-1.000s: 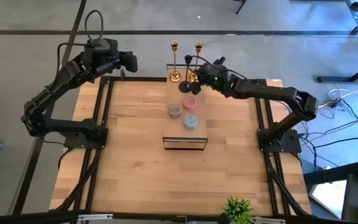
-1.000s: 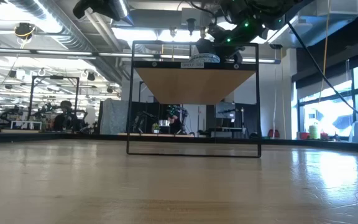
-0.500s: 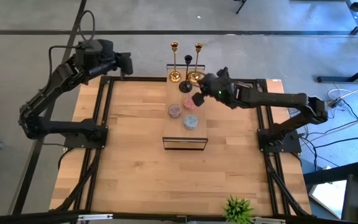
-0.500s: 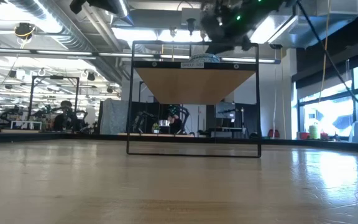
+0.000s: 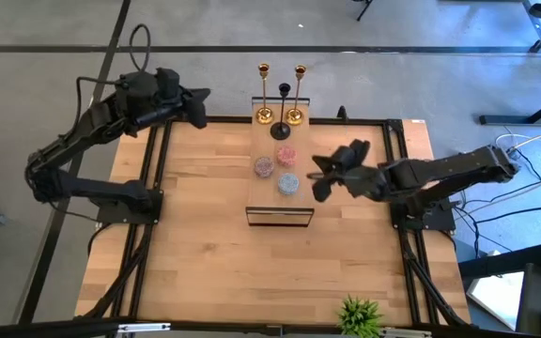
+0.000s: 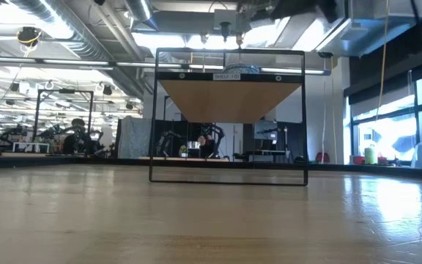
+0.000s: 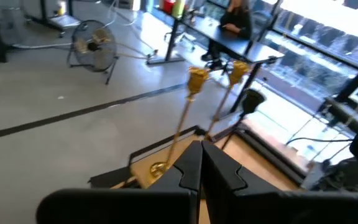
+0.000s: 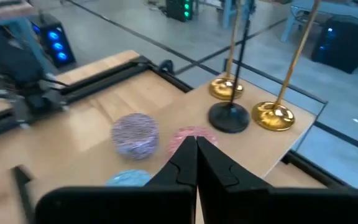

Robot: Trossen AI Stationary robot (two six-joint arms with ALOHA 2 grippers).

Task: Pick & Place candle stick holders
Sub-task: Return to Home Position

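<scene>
The three candle stick holders (image 5: pixel 280 130) stand upright at the far end of the shelf (image 5: pixel 278 205) top, so their long axis is vertical. The two gold holders (image 5: pixel 264 115) are side by side at the end edge, and the black holder (image 8: pixel 230 117) is between them, a little more toward the shelf's middle. Nearer the shelf's middle sit a pink candle (image 5: pixel 286 155), a violet candle (image 5: pixel 264 167) and a blue candle (image 5: pixel 288 184). My right gripper (image 5: pixel 325 178) hangs just beside the shelf's right edge, about level with the blue candle, with its fingers pressed together on nothing. From it the holders lie toward the shelf's far end. My left gripper (image 5: pixel 198 97) is well apart from the shelf's left side, past the table's far corner. It is also closed and empty, and it looks toward the holders. I judge neither gripper clearly nearer, and both can draw away from the shelf without touching the thin stems. The wooden table (image 5: pixel 205 235) around the shelf carries only a small plant (image 5: pixel 358 314) at its near edge, and a grey floor (image 5: pixel 393 28) lies around the table.
</scene>
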